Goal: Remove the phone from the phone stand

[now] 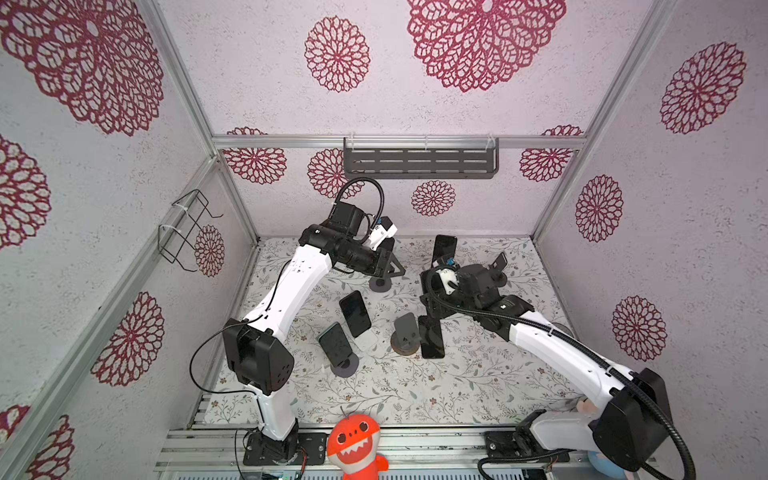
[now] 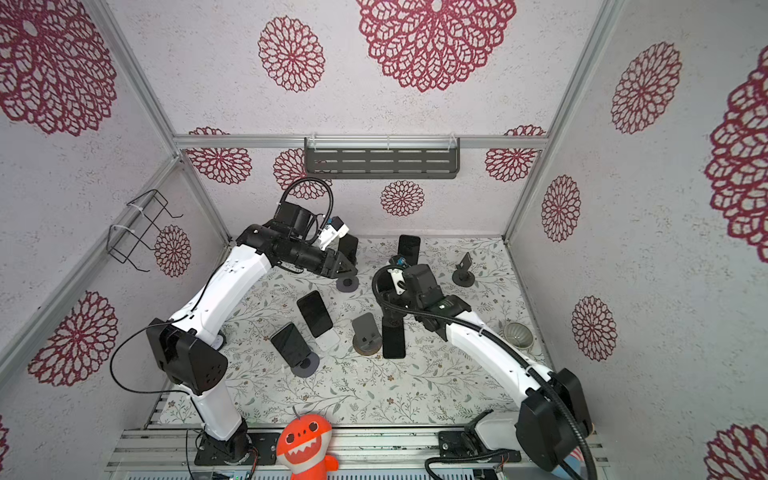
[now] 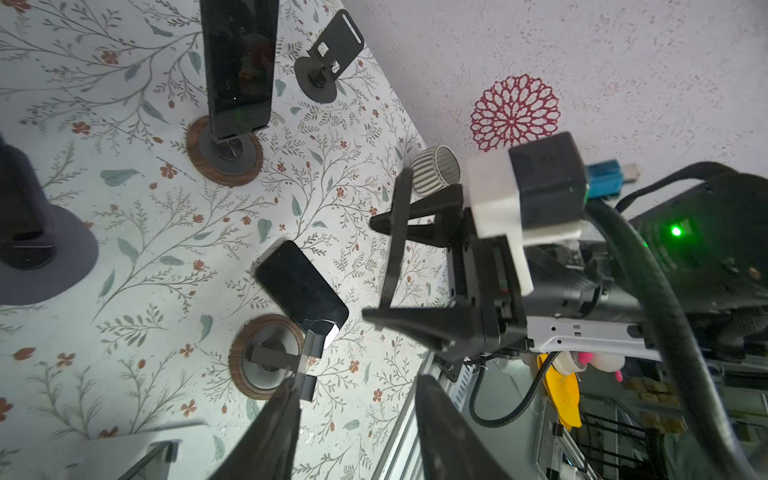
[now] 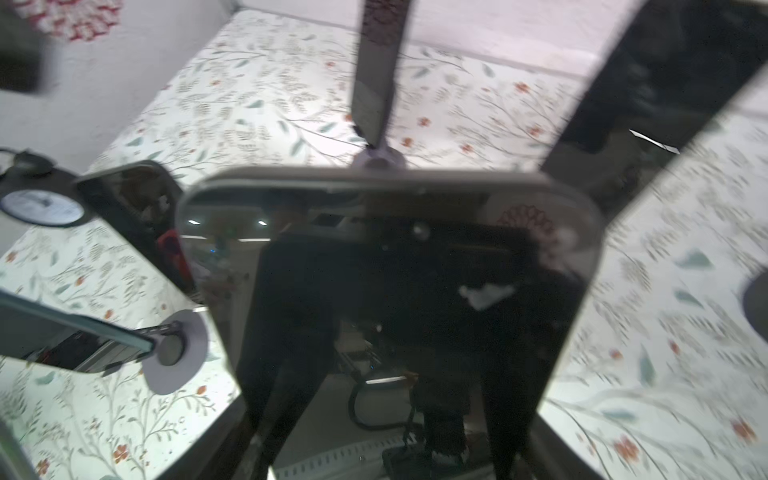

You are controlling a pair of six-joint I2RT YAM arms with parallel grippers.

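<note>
In the right gripper (image 3: 376, 268), pinched by its thin edges, the phone (image 3: 397, 232) may slip if jolted; the left gripper (image 3: 357, 382) stands spread, empty.

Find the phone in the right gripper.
In both top views the phone is mid-table in the right gripper, behind the empty grey stand and a little to its right.
</note>
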